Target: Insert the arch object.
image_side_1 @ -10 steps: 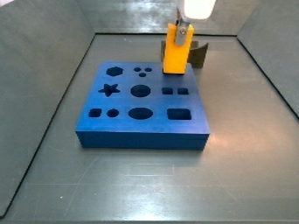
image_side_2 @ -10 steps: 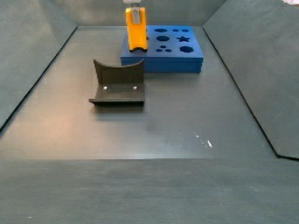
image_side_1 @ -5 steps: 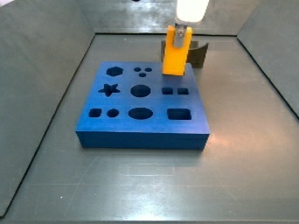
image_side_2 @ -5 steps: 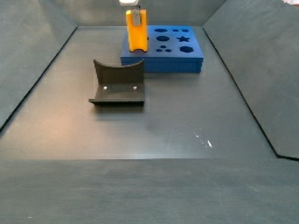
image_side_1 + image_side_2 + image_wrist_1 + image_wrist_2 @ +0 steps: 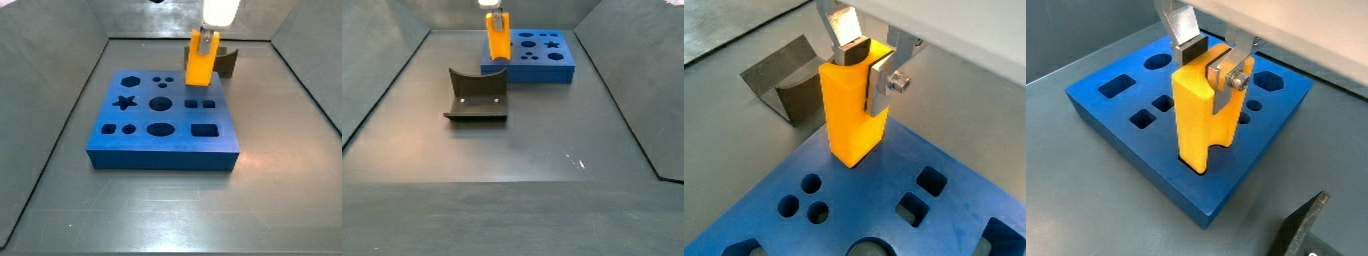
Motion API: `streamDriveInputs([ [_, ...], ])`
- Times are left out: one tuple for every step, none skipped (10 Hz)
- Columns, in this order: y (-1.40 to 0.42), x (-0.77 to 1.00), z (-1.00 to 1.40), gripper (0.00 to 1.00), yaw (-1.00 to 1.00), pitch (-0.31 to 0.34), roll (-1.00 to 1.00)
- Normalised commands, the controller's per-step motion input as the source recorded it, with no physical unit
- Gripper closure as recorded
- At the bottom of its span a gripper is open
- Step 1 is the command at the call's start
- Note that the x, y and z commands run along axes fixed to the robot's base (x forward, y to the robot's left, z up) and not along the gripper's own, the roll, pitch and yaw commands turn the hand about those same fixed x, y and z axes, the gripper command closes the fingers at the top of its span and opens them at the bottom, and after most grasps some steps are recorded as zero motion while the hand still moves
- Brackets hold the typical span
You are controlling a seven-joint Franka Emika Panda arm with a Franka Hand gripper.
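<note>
Orange plastic, notched at its lower end: this is the arch object [image 5: 851, 115], hanging upright in the gripper [image 5: 865, 70], whose 2 silver fingers are clamping its upper end. The gripper is hovering over the edge of the blue board [image 5: 865, 185] that is lying nearest the fixture [image 5: 476, 95]. The piece's foot is sitting at or just above the board's top face; whether it is touching cannot be told. The matching hole's dark rim is showing beneath it in the wrist views.

Risks, as judged: with the grip so high, the foot is likely to catch on a hole rim, tilting or slipping the piece between the pads. Pressing down while misaligned could jam it or push the board along the bench [image 5: 543, 190].
</note>
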Motion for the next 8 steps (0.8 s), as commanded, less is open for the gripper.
streamDriveInputs([
  [0.00, 0.03, -0.34, 1.00, 0.00, -0.076, 0.00],
  [-0.03, 0.01, -0.32, 1.00, 0.00, -0.093, 0.01],
  [-0.05, 0.00, -0.22, 1.00, 0.00, -0.057, 0.05],
  [-0.07, 0.00, -0.18, 1.00, 0.07, -0.046, 0.12],
  [-0.11, 0.00, -0.13, 1.00, 0.17, -0.067, 0.16],
  [-0.14, 0.00, -0.11, 1.00, 0.08, -0.083, 0.13],
  [-0.12, 0.00, -0.17, 1.00, 0.06, -0.071, 0.17],
  [-0.04, 0.00, -0.19, 1.00, 0.04, -0.047, 0.16],
])
